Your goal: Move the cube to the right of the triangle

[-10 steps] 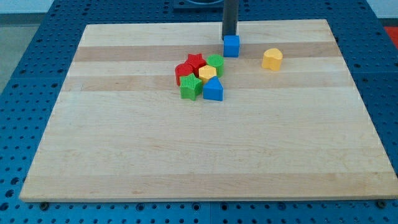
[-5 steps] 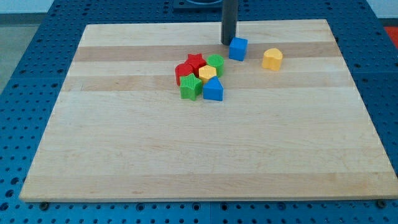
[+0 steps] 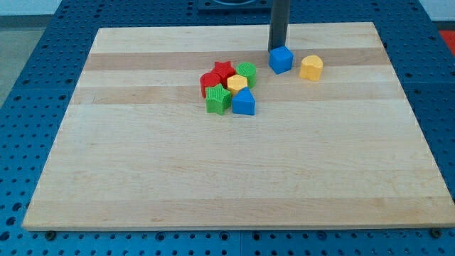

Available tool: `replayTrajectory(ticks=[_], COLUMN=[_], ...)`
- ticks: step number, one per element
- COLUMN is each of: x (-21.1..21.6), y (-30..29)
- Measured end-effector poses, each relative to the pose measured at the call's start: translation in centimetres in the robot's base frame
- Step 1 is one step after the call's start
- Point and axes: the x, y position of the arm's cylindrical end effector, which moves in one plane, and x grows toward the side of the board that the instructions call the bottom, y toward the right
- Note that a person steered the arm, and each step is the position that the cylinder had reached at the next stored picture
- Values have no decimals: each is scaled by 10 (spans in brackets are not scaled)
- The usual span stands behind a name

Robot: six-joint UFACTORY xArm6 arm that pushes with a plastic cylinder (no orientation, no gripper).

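The blue cube (image 3: 281, 60) sits near the view's top, right of centre, turned slightly. My tip (image 3: 277, 48) stands just above it in the view, touching or almost touching its top-left edge. The blue triangle (image 3: 244, 102) lies below and to the left of the cube, at the lower right of a cluster of blocks. The cube is up and to the right of the triangle, well apart from it.
The cluster holds a red star (image 3: 224, 70), a red block (image 3: 210, 83), a green round block (image 3: 247, 72), a yellow hexagon (image 3: 237, 83) and a green star (image 3: 217, 100). A yellow heart-shaped block (image 3: 311, 67) lies just right of the cube.
My tip has moved to the right along the view's top. The blue cube has slid right and slightly down, rotating a little, and is now closer to the yellow heart-shaped block.
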Motion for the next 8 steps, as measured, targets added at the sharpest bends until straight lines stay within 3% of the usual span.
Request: replayTrajectory(ticks=[6, 8], x=[84, 91], y=[13, 31])
